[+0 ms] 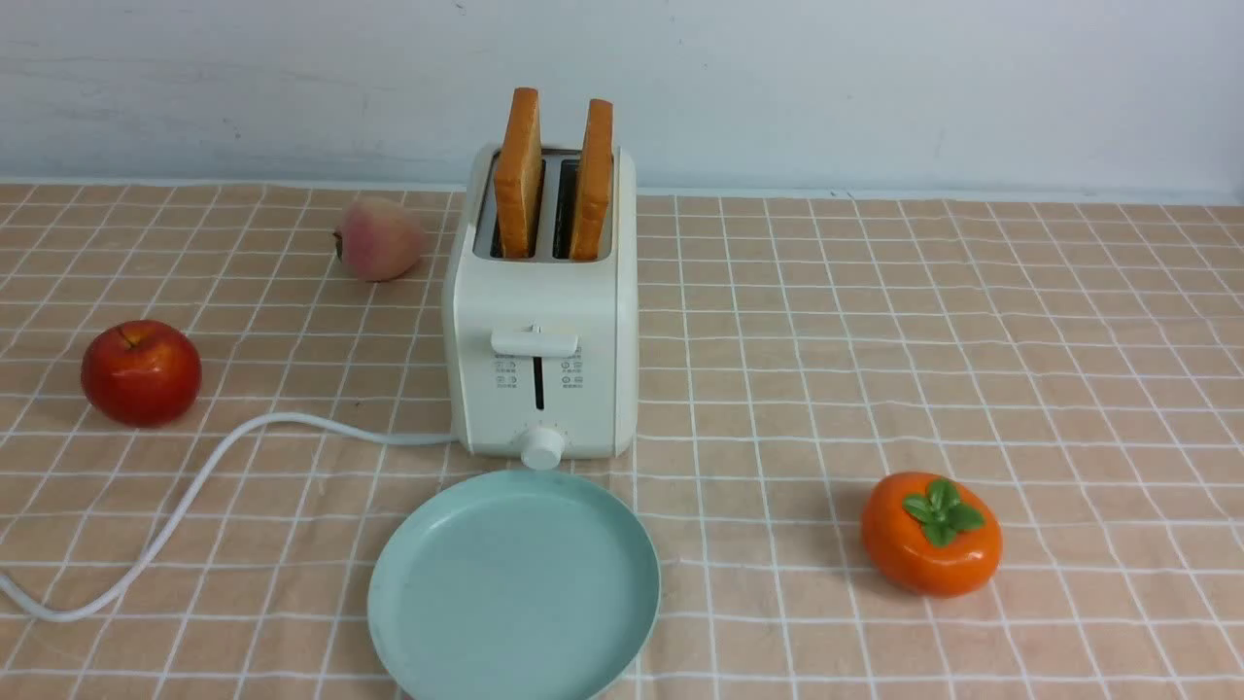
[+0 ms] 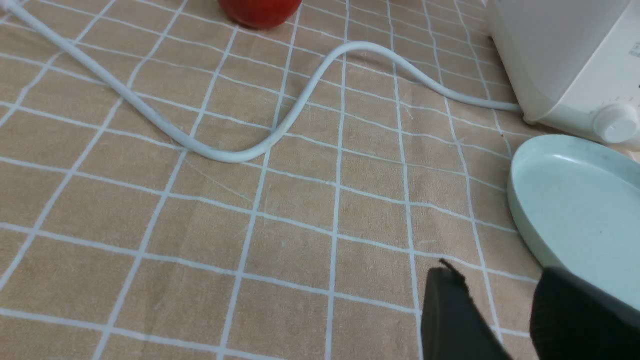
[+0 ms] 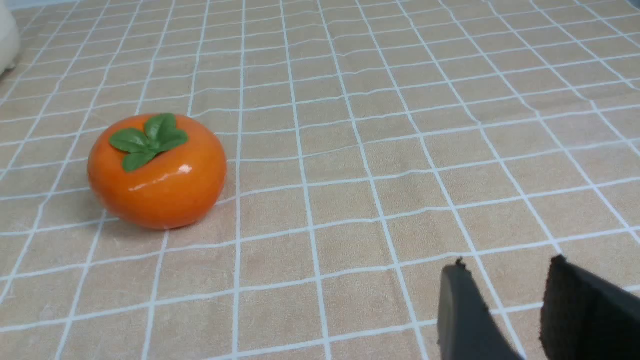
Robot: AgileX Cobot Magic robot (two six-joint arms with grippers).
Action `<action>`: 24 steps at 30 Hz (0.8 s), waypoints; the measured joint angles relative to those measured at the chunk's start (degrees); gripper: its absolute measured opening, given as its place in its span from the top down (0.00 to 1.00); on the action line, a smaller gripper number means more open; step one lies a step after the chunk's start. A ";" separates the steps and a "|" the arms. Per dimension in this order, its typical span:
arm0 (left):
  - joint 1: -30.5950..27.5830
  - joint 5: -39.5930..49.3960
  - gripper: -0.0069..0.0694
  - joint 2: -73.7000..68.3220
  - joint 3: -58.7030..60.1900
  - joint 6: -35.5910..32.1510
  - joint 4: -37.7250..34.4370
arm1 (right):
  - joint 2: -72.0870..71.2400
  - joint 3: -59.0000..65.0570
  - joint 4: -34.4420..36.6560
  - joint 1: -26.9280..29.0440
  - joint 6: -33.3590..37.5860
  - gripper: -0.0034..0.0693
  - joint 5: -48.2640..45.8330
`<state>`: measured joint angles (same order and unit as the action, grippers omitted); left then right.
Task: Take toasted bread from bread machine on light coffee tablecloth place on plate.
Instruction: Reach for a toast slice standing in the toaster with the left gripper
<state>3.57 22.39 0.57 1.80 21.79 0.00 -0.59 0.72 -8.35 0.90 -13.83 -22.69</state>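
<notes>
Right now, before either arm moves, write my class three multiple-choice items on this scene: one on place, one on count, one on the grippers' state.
1. Where are the slices of toast?
A) On the plate
B) In the toaster's slots
C) Beside the persimmon

2. How many slices of toast are there?
A) One
B) Three
C) Two

3. How do the two grippers stand?
A) Both open and holding nothing
B) Both shut on toast
C) Left open, right shut on the cord

Key:
1. B: the slices of toast stand upright in the slots of the toaster, their upper parts showing.
2. C: one slice rises from each of the two slots.
3. A: the left gripper and the right gripper each show a gap between the fingertips, with nothing gripped.
</notes>
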 joint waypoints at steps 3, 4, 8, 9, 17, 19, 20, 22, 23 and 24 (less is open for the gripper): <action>0.00 0.00 0.60 0.00 0.00 0.00 0.00 | 0.00 0.00 0.00 0.00 0.00 0.62 0.00; 0.00 0.00 0.60 0.00 0.00 0.00 0.00 | 0.00 0.00 0.00 0.00 0.00 0.62 0.00; 0.00 0.00 0.60 0.00 0.00 0.00 0.00 | 0.00 0.00 0.00 0.00 0.00 0.62 0.00; 0.00 0.00 0.60 0.00 0.00 0.00 0.00 | 0.00 0.00 0.00 0.00 0.00 0.62 0.00; 0.00 0.00 0.60 0.00 0.00 0.00 0.00 | 0.00 0.00 0.00 0.00 0.00 0.62 0.00; 0.00 -0.11 0.60 0.00 0.00 0.00 0.33 | 0.00 0.00 0.00 0.00 0.00 0.62 0.00; 0.00 -0.24 0.60 0.00 0.00 0.00 0.66 | 0.00 0.00 0.00 0.00 0.00 0.62 0.00; 0.00 -0.28 0.60 0.00 0.00 0.00 0.81 | 0.00 0.00 0.00 0.00 0.00 0.62 0.00; 0.00 -0.70 0.60 0.00 0.00 0.00 0.81 | 0.00 0.00 0.00 0.00 0.00 0.62 0.00; 0.00 -1.86 0.60 0.00 0.00 0.00 0.76 | 0.00 0.00 0.00 0.00 0.00 0.62 0.00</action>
<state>3.57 20.53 0.57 1.80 21.79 0.76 -0.59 0.72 -8.35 0.90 -13.83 -22.69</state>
